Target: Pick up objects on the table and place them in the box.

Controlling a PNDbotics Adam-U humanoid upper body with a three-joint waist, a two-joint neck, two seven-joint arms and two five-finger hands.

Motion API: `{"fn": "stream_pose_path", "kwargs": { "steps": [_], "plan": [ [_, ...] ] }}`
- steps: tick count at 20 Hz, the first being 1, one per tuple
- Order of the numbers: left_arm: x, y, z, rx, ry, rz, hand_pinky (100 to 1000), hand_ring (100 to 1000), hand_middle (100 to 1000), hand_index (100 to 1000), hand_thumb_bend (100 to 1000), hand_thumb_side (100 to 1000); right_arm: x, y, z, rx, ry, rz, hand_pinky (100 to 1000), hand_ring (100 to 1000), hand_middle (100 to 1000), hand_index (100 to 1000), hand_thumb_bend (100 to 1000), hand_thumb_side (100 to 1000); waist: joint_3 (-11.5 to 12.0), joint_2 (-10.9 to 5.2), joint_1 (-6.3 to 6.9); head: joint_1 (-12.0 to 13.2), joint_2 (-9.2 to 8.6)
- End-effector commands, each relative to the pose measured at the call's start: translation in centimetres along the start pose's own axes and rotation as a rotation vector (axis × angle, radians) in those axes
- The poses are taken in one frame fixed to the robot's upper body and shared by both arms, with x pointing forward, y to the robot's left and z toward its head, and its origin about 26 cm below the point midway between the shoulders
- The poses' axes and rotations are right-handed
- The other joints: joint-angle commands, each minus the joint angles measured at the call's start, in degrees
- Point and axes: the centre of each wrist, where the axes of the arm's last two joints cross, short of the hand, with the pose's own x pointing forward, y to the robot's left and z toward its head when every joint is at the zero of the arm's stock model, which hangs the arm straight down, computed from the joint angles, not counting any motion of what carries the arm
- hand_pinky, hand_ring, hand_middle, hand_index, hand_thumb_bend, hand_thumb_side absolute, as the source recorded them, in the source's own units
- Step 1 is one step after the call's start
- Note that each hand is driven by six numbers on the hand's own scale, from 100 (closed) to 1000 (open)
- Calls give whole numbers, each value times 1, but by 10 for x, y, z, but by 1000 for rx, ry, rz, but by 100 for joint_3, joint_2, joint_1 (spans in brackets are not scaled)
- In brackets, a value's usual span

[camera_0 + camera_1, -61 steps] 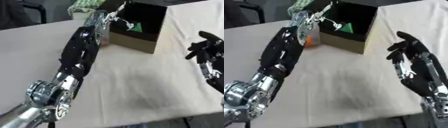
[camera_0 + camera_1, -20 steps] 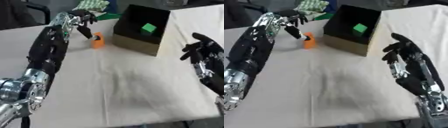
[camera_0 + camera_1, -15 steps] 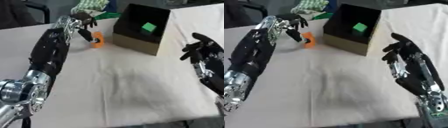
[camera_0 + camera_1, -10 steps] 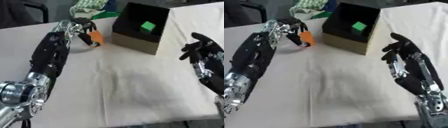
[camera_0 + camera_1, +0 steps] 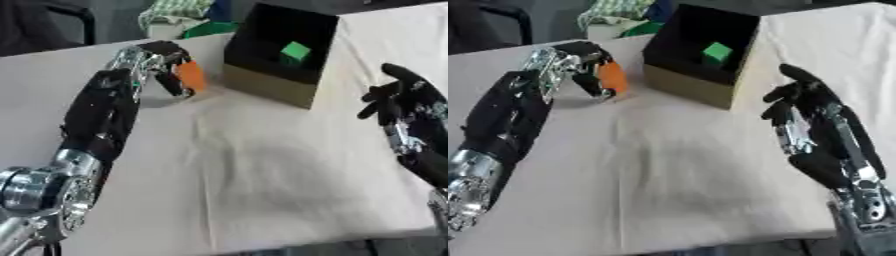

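Note:
An orange block (image 5: 190, 76) stands on the white cloth just left of the black box (image 5: 308, 74). My left hand (image 5: 160, 57) reaches over it, fingers curled round the block from the top and left. A green cube (image 5: 296, 50) lies inside the box. My right hand (image 5: 808, 112) is held open to the right of the box, fingers spread and holding nothing.
The white cloth-covered table (image 5: 262, 170) stretches toward the near edge. A green-and-white checked cloth (image 5: 179, 11) and a green thing (image 5: 210, 27) lie beyond the table's far edge, behind the box. A dark chair (image 5: 52, 22) stands at the far left.
My left hand has drawn back out of the box, come down on the orange block left of it and curled round it. The right hand has hardly moved.

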Motion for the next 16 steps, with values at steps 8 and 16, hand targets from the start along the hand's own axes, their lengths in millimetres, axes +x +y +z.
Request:
{"fn": "stream_pose_path", "kwargs": {
  "steps": [8, 16],
  "plan": [
    [2, 67, 20, 275, -87, 6, 636, 480, 499, 766, 186, 109, 3, -3, -3, -1, -18, 10, 912, 537, 598, 921, 100, 505, 6, -107, -53, -4, 1],
    [38, 115, 35, 489, -219, -15, 636, 472, 483, 761, 177, 104, 4, -2, -4, 8, -21, 4, 913, 537, 598, 922, 100, 506, -43, -116, -53, 43, -18]
  ]
}}
